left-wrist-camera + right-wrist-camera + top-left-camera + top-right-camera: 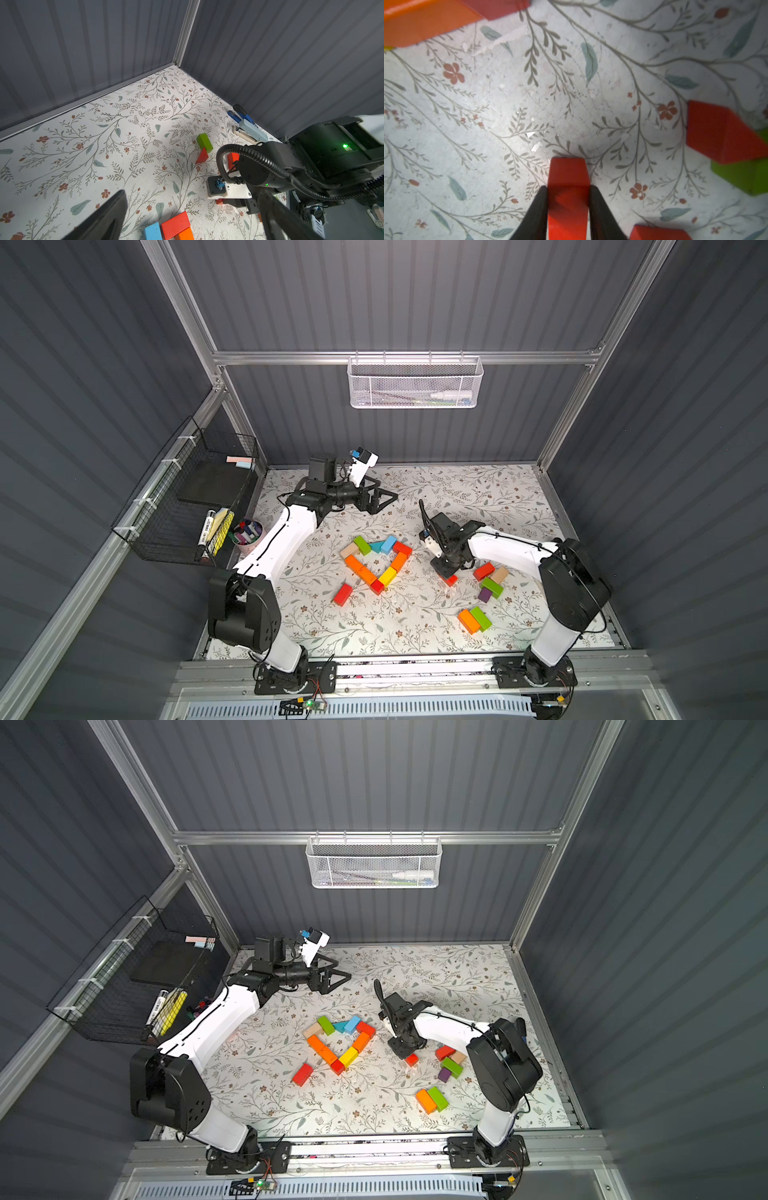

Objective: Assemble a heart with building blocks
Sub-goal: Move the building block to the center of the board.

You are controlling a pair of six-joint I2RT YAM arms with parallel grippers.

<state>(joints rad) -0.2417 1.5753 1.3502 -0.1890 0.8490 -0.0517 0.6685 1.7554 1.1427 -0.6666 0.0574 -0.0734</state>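
Building blocks in tan, green, teal, blue, red, orange and yellow form a heart outline (376, 560) (338, 1039) mid-table in both top views. To its right my right gripper (448, 574) (568, 188) points down, its black fingers (537, 207) pressed against both sides of a small red block (450, 580) (411, 1059) (568, 176) low over the mat. My left gripper (382, 499) (192, 193) hovers open and empty at the back left, away from the blocks. A loose red brick (343, 594) lies in front of the heart.
Right of the gripper lie red (483, 571), tan, green (491, 587) and purple blocks, with an orange (468, 621) and green pair nearer the front. A marker cup (248, 537) and black wire basket (187, 497) stand left. A blue stapler (249, 128) lies by the right wall.
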